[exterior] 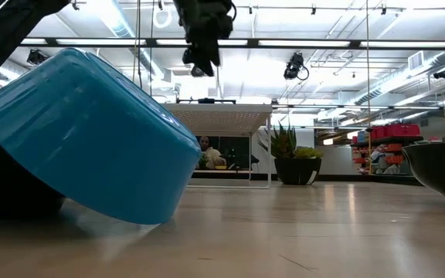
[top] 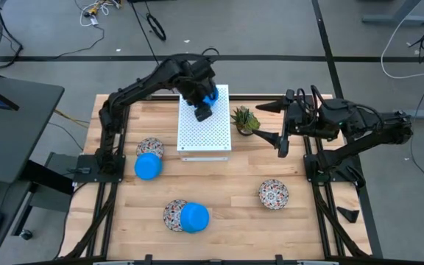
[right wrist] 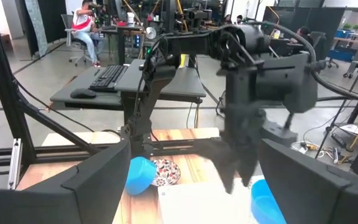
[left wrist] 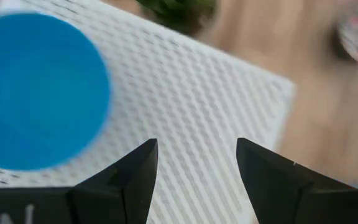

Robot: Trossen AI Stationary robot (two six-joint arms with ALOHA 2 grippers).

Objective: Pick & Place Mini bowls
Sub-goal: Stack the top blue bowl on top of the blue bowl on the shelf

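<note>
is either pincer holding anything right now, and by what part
Nothing is held. The left pincer hangs open above the white perforated box, beside a blue mini bowl sitting on it. The right pincer is open and empty.

The wooden table [top: 227, 191] stands on a grey floor [top: 43, 37] strewn with loose cables [top: 94, 10], with a dark desk [top: 13, 110] off to one side. Beyond the table the room opens wide — a white ceiling hung with strip lights [exterior: 118, 19] and track rails, and red shelving [exterior: 388, 143] far back. A keyboard [right wrist: 107, 76] lies on another desk [right wrist: 129, 93], and a person [right wrist: 82, 28] sits at a workstation behind it.
</note>
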